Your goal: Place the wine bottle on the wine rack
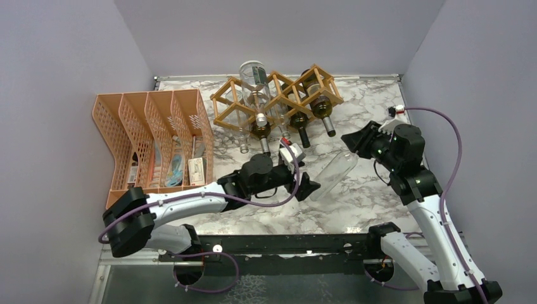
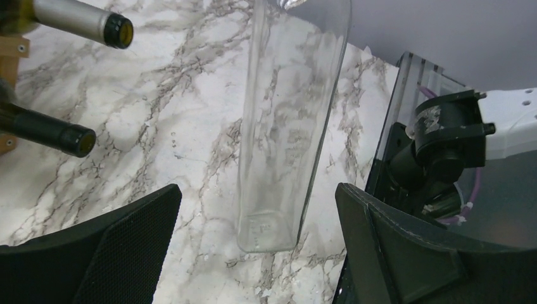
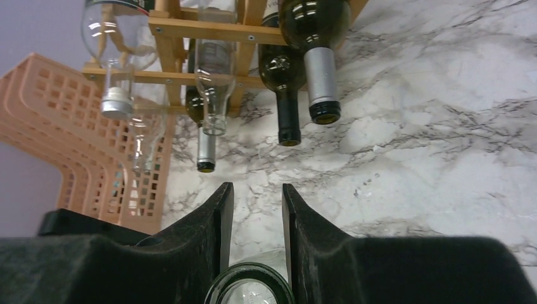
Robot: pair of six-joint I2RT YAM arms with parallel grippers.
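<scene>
Right pincer (image 3: pixel 256 191) seemingly grips wine bottle (image 3: pixel 248 291); rack (image 3: pixel 177 26) crowded

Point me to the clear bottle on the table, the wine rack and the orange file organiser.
clear bottle (image 2: pixel 288 126), left wrist view, middle of its glass body.
wine rack (image 3: pixel 171 28), right wrist view, upper horizontal wooden slat.
orange file organiser (image 1: pixel 119 130), top external view, a mesh divider.

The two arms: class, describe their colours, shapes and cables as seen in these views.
Both the left arm and right arm have white link shells and black rounded joints. A thin purple cable loops along each. The fingers are black, broad wedges with finely textured inner pads.
</scene>
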